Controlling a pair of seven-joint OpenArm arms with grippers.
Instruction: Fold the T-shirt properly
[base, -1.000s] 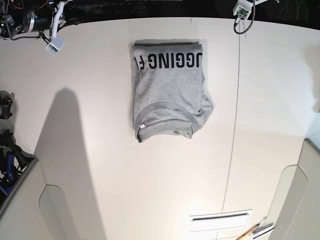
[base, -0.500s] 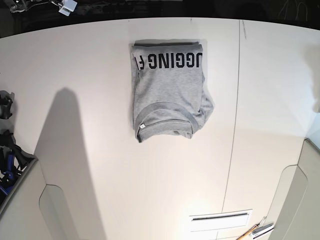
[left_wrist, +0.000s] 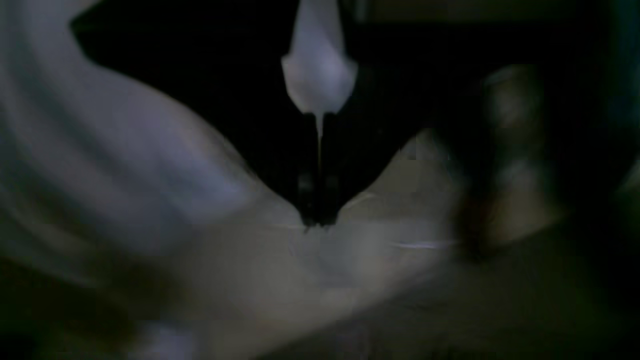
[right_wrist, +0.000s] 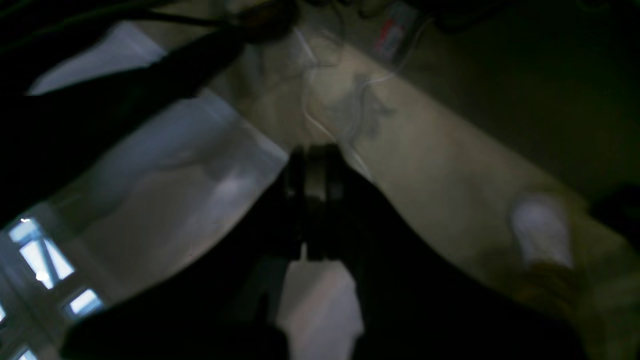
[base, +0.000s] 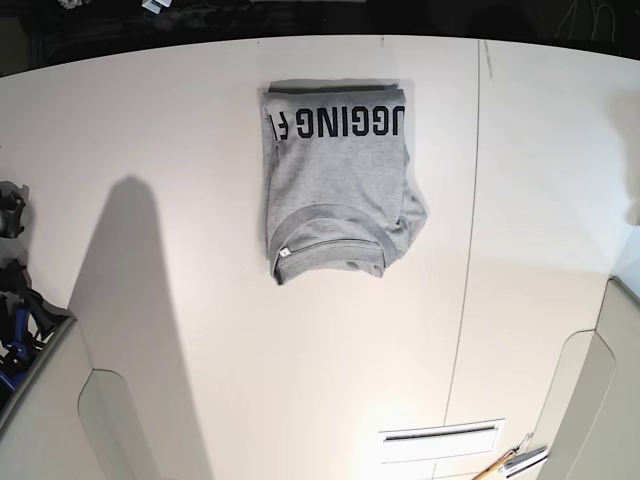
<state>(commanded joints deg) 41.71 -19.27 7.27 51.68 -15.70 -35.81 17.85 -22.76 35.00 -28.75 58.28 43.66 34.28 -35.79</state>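
Soft grey bundle, best taken by its folded edges

The T-shirt (base: 338, 180) lies folded into a compact block on the pale table (base: 230, 350), toward the far side in the base view, with part of its black lettering (base: 342, 121) upside down near the far edge and the ribbed collar (base: 335, 213) at the near end. It looks like cotton jersey: light, limp, unlikely to break, but quick to sag and slip out of its layers if lifted from one point. Should it need moving, the far folded edge seems the firmest hold, pinched through all layers; a flat slide would probably keep the stack truer than a lift. The bulge on the right side (base: 413, 215) is loose and could be tucked with a light push. Tugging the collar would likely open the fold.

The left gripper (left_wrist: 319, 220) has its tips together, with nothing between them. The right gripper (right_wrist: 316, 155) appears closed and empty too, though its view is dark and blurred.
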